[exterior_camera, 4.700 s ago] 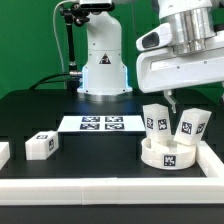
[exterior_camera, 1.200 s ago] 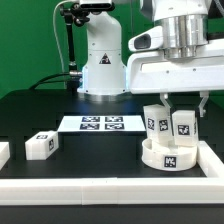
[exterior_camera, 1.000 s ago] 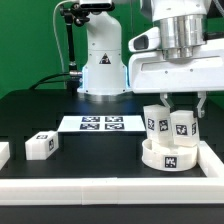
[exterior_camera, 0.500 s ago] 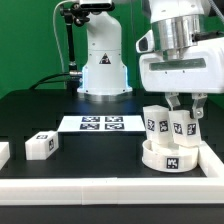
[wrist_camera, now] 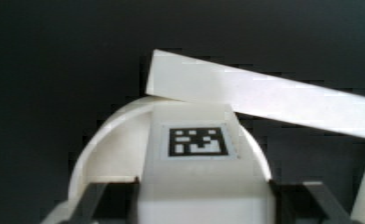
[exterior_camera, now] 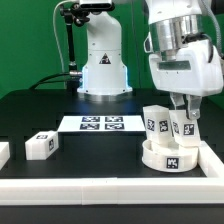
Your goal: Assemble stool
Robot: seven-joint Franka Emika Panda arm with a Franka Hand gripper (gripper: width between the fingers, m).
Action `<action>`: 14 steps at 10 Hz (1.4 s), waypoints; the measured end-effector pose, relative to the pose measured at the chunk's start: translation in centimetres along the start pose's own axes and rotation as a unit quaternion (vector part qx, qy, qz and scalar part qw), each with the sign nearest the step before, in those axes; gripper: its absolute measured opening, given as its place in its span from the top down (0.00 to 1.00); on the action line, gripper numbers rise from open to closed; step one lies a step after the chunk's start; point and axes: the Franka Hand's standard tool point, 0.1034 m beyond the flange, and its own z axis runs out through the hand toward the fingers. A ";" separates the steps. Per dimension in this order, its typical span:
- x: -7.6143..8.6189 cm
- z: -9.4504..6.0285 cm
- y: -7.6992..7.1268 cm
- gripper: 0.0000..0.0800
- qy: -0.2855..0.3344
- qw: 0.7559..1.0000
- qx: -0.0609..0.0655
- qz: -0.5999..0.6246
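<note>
- White plastic made up the gripped leg (exterior_camera: 183, 127), which stood upright between the two fingers of the gripper (exterior_camera: 184, 113). The fingers were clamped on its sides, and a black-and-white square tag on it faced the exterior camera.
- From the wrist, the gripped leg (wrist_camera: 197, 150) filled the whole gap between the dark fingers (wrist_camera: 102, 205), with no space showing on either side.
- Directly below the gripper, the round seat (exterior_camera: 168, 157) lay flat on the black table (exterior_camera: 40, 110), with a tag on its rim. The gripped leg's lower end met the seat's top face; whether it was fully home could not be told.
- Just beside the gripper, toward the exterior view's left, a second leg (exterior_camera: 155, 120) stood upright on the seat. It was close to the gripped leg, but whether the two touched could not be told.
- In the wrist view, the seat's curved edge (wrist_camera: 108, 140) showed behind the gripped leg, and a border rail (wrist_camera: 277, 95) crossed the black table beyond it.
- Well apart from the gripper, toward the exterior view's left, a loose leg (exterior_camera: 40, 146) lay on the table. Another white part (exterior_camera: 3, 153) lay farther out, cut off by the picture's edge.
- The marker board (exterior_camera: 100, 123) lay flat on the table between the loose leg and the seat, set farther back, in front of the arm's base (exterior_camera: 103, 65).
- Near the gripper, on the exterior view's right, the border rail (exterior_camera: 212, 155) ran just beside the seat, and a front rail (exterior_camera: 100, 190) ran along the table's near edge.
</note>
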 end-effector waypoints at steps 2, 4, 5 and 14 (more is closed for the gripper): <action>0.0 0.0 0.0 0.58 -0.005 0.998 0.002 0.060; -0.1 0.0 0.1 0.58 -0.009 0.993 0.002 0.122; -0.1 0.0 0.1 0.58 -0.011 0.988 0.002 0.156; 0.1 -1.4 -1.0 0.22 -0.031 0.988 0.006 0.154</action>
